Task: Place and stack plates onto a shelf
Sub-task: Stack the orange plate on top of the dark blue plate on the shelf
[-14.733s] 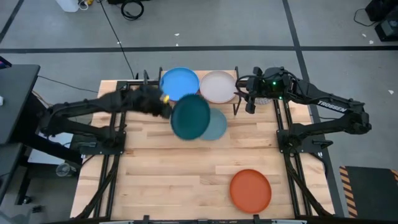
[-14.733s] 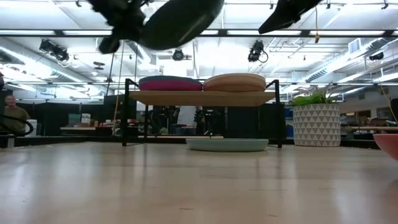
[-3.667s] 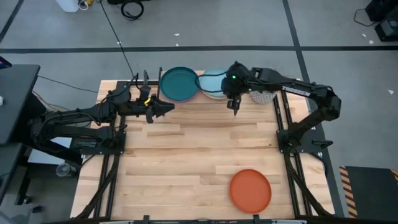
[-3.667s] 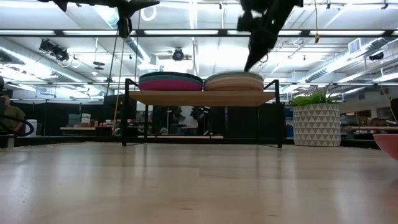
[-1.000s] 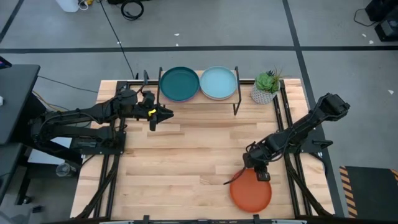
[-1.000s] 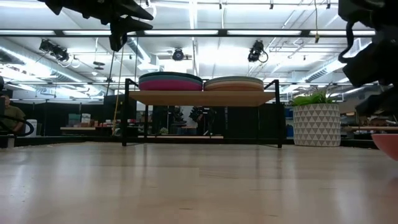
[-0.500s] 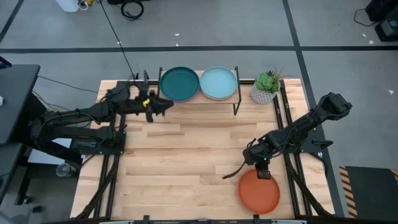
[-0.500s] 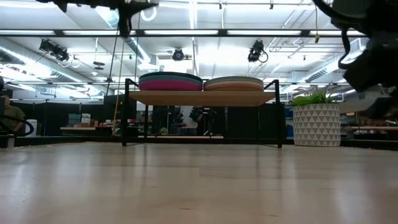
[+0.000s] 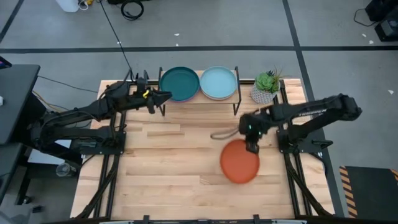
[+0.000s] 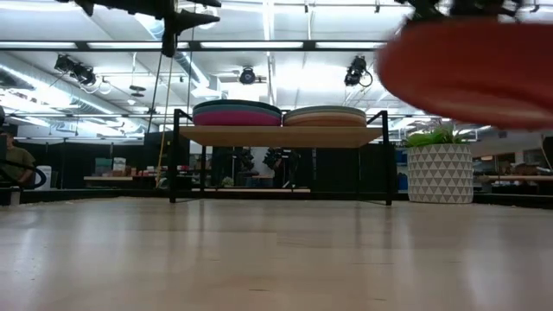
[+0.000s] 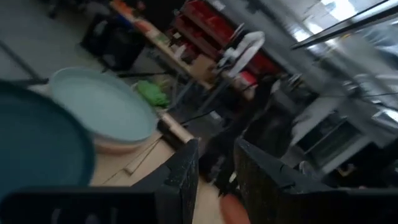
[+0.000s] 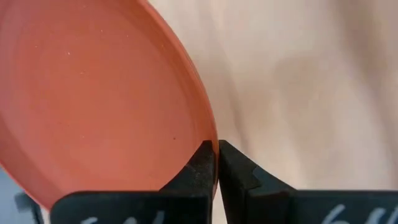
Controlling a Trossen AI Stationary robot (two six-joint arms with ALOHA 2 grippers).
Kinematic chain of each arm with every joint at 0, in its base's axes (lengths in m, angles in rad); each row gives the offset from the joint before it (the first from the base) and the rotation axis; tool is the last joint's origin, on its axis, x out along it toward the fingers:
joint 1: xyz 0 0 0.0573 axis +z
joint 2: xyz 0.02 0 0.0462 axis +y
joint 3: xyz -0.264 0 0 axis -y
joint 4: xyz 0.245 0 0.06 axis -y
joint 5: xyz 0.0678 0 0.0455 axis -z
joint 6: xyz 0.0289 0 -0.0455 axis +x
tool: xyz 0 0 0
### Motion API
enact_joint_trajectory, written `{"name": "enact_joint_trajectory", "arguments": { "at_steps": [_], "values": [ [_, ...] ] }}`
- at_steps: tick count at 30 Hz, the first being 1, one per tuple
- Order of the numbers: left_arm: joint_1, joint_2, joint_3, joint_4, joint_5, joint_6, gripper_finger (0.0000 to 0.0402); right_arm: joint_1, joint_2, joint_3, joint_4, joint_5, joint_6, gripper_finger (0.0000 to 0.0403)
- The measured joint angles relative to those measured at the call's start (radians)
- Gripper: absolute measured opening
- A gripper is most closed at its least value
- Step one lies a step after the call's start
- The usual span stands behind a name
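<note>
An orange plate (image 9: 240, 161) hangs in the air over the middle right of the table, held by my right gripper (image 9: 252, 147); the low view shows it high up (image 10: 471, 69). The shelf (image 10: 281, 136) stands at the far edge and carries two stacks. The left stack has a dark teal plate (image 9: 180, 83) on top, the right stack a pale blue plate (image 9: 219, 83). My left gripper (image 9: 163, 96) hovers just left of the shelf, open with nothing between its fingers (image 11: 216, 177). My right gripper pinches the orange plate's rim (image 12: 210, 138) between its two fingers, one finger on each face of the plate. In the high view the hold is on the plate's far right edge. The plate is lifted clear of the table and reaches out from the fingers toward the near side.
A potted plant in a white patterned pot (image 9: 266, 89) stands at the far right, beside the shelf. The slatted wooden tabletop (image 9: 174, 168) spreads out in front of the shelf. Black arm frames run along both table sides.
My right gripper has shut on the orange plate's rim at the near right of the table, lifted the plate clear and carried it up and toward the table's middle and far edge. My left gripper has gone a little toward the far edge, beside the shelf.
</note>
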Motion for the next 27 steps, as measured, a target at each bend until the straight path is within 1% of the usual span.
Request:
{"name": "enact_joint_trajectory", "arguments": {
  "at_steps": [5,8,11,18,21,24,27],
  "values": [
    [0.020,0.035,0.110,-0.205,-0.014,0.038,0.0137,-0.136,0.064,0.224,-0.084,0.030,-0.150,0.0015],
    [0.025,0.087,0.203,-0.312,-0.017,0.068,0.0158,-0.217,0.135,0.361,-0.128,0.038,-0.216,0.0015],
    [0.025,0.153,0.275,-0.430,-0.022,0.070,0.0180,-0.286,0.223,0.495,-0.176,0.076,-0.248,0.0015],
    [0.001,0.275,0.388,-0.486,-0.024,0.025,0.0242,-0.396,0.390,0.799,-0.211,0.115,-0.303,0.0016],
    [-0.003,0.308,0.425,-0.498,-0.025,0.021,0.0269,-0.438,0.443,0.913,-0.237,0.161,-0.345,0.0016],
    [0.001,0.333,0.459,-0.497,-0.040,0.000,0.0283,-0.478,0.494,1.003,-0.258,0.180,-0.384,0.0016],
    [-0.003,0.362,0.491,-0.499,-0.079,0.005,0.0286,-0.509,0.541,1.079,-0.267,0.171,-0.399,0.0016]
  ]
}}
